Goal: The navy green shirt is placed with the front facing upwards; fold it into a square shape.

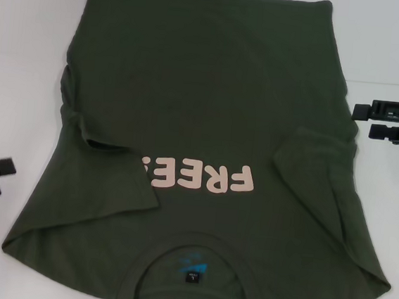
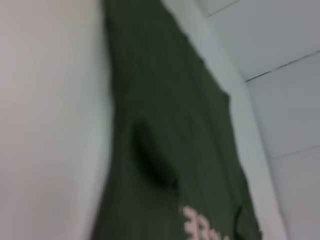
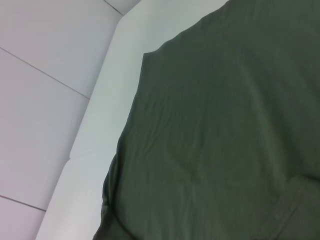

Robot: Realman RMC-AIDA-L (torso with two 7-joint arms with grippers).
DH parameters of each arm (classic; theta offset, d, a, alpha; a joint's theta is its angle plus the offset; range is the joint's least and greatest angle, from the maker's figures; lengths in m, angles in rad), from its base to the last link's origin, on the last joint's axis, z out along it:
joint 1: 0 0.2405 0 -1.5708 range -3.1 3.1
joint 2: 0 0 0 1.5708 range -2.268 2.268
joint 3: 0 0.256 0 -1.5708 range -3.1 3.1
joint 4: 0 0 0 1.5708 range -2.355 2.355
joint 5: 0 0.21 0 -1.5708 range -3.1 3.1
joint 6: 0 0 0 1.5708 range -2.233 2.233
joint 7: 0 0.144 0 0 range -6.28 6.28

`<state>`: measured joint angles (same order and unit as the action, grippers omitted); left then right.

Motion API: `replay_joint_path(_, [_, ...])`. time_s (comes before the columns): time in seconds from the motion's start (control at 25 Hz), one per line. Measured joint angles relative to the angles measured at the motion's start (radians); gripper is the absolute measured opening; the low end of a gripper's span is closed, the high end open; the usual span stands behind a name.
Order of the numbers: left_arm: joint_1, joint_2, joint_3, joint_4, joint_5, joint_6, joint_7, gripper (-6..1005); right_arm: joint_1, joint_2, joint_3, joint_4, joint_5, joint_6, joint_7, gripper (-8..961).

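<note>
The navy green shirt (image 1: pixel 205 86) lies flat on the white table (image 1: pixel 27 34), front up, with its collar (image 1: pixel 192 265) nearest me and its hem at the far side. Both short sleeves are folded inward: the left one (image 1: pixel 105 176) covers the end of the pink "FREE" lettering (image 1: pixel 211 177), and the right one (image 1: pixel 311 167) lies beside it. My left gripper (image 1: pixel 7 178) is open above the table, clear of the shirt's left edge. My right gripper (image 1: pixel 354 119) is open just off the right edge, holding nothing. Both wrist views show cloth (image 2: pixel 165 125) (image 3: pixel 225 125).
Bare white tabletop (image 1: pixel 392 55) borders the shirt on both sides and at the far end. The wrist views show the table's far edge (image 3: pixel 95 135) against a pale tiled wall (image 3: pixel 40 125). The shirt's collar end reaches the near table edge.
</note>
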<state>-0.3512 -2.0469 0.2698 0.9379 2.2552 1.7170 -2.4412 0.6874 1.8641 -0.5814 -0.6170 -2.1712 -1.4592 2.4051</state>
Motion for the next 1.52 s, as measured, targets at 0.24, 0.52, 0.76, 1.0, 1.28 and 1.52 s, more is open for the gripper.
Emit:
replay_joint_path(0.24, [0.003,0.002,-0.003,0.003,0.108,0.017,-0.042,624,0.0,0.0,-0.006,-0.001,-0.001,-0.001,-0.004,821])
replay_joint_path(0.52, [-0.005,0.002,-0.002,-0.047,0.156,-0.01,-0.047,614,0.002,0.0,-0.009,-0.002,-0.004,-0.001,-0.006,821])
replay_joint_path(0.76, [-0.006,0.0,0.002,-0.085,0.176,-0.064,-0.079,605,-0.001,0.0,-0.006,-0.003,-0.004,0.0,-0.006,820])
replay_joint_path(1.0, [-0.003,-0.002,0.005,-0.093,0.178,-0.107,-0.117,596,-0.003,0.0,-0.001,-0.003,-0.004,0.002,-0.006,820])
replay_joint_path(1.28, [-0.003,-0.002,0.005,-0.12,0.18,-0.133,-0.121,586,-0.003,0.0,-0.001,-0.003,-0.004,0.003,-0.006,820])
replay_joint_path(1.52, [-0.006,-0.002,0.011,-0.14,0.181,-0.148,-0.121,577,-0.003,-0.002,0.0,-0.003,-0.003,0.006,-0.006,820])
